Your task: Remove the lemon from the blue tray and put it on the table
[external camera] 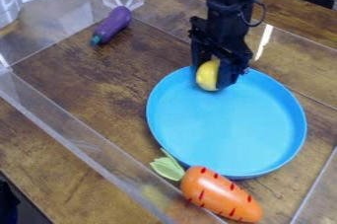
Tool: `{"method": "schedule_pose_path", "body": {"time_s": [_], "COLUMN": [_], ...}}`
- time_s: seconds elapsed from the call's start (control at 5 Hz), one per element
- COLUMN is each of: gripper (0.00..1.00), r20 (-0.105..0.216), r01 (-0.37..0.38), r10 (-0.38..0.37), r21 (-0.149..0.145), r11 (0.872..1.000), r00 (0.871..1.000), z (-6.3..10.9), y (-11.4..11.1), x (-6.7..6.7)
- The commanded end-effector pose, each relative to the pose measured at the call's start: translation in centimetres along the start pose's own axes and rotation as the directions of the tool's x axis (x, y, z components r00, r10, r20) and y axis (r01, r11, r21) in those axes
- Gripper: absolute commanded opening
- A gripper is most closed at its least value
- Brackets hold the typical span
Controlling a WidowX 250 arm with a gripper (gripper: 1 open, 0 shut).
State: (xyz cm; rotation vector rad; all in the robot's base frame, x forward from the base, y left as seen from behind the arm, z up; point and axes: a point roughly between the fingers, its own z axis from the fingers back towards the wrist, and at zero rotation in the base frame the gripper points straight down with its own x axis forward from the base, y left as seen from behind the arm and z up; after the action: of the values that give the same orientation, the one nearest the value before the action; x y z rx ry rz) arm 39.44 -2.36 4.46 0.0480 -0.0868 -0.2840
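Note:
The lemon (208,74), a small yellow ball, sits low at the far rim of the blue tray (243,134), a large round plate on the wooden table (79,90). My black gripper (215,73) points straight down over it. Its two fingers (195,62) press on either side of the lemon and hide part of it. The gripper is shut on the lemon.
An orange carrot (218,193) with green leaves lies just in front of the tray. A purple eggplant (113,23) lies at the far left. Clear plastic walls (59,119) ring the table.

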Motion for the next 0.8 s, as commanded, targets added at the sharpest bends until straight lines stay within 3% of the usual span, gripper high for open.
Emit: {"method": "schedule_pose_path", "body": {"time_s": [0.0, 0.2, 0.4, 0.6], "gripper": [0.0, 0.0, 0.0, 0.0], "r20": [0.085, 0.082, 0.089, 0.081], "r01": [0.02, 0.035, -0.045, -0.143], "r10": [-0.023, -0.04, 0.036, 0.134], "r21": [0.042, 0.065, 0.103, 0.123], "r11": [0.999, 0.997, 0.994, 0.982], "r00": [0.996, 0.996, 0.995, 0.988], "z": [4.7, 6.1, 9.0, 9.9], "y": [1.7, 3.3, 6.4, 9.5], "x": [0.7, 0.5, 0.0, -0.7]}}
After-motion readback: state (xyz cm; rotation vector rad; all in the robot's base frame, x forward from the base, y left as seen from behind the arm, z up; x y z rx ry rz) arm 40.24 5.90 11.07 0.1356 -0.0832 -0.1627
